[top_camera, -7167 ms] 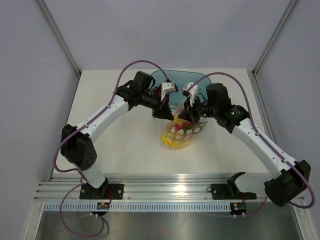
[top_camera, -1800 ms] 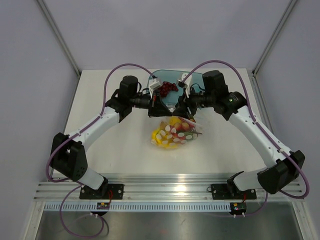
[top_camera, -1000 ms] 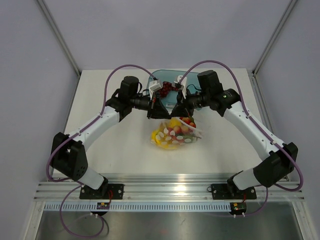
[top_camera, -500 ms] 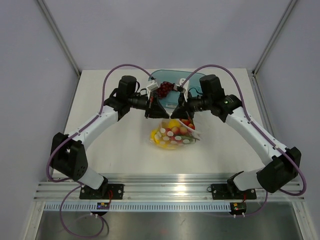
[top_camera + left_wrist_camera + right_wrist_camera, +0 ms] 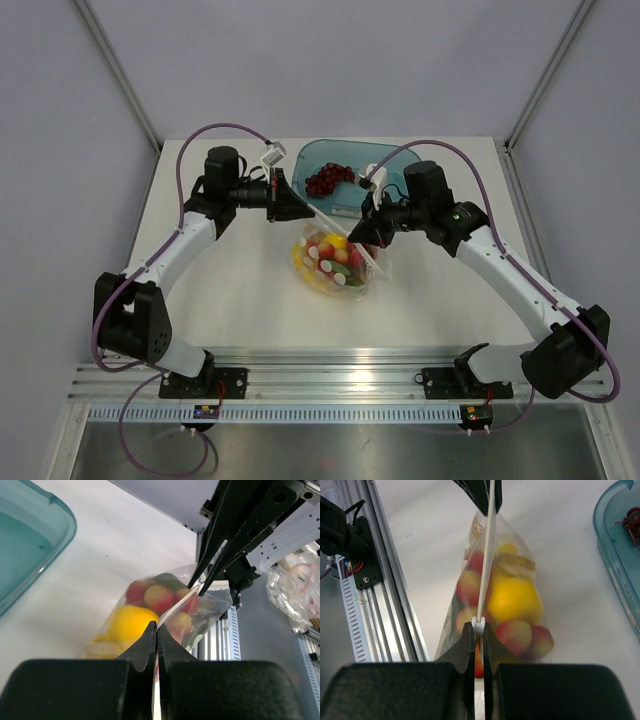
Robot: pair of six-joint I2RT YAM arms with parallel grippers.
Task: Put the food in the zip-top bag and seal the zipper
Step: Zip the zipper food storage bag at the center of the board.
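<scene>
The clear dotted zip-top bag (image 5: pixel 352 288) hangs between both grippers just above the table, holding the food (image 5: pixel 329 256): a yellow fruit (image 5: pixel 512 597), red-and-yellow fruits (image 5: pixel 159 596) and green leaves. Its zipper (image 5: pixel 488 555) is stretched taut as a pale strip between the grippers. My left gripper (image 5: pixel 292 207) is shut on the zipper's left end (image 5: pixel 176 603). Shut on the small white slider tab (image 5: pixel 478 626) is my right gripper (image 5: pixel 362 234), partway along the zipper. In the left wrist view the right gripper's fingers (image 5: pixel 215 555) reach down to the strip.
A translucent teal tray (image 5: pixel 385 157) stands behind the bag with a dark red grape bunch (image 5: pixel 329 179) in it. The metal rail (image 5: pixel 340 385) runs along the table's near edge. Frame posts rise at the far corners.
The grippers have drawn apart, the left one to the left and the right one to the near right, pulling the zipper strip tight. The right jaws closed on the slider. The bag shifted slightly.
</scene>
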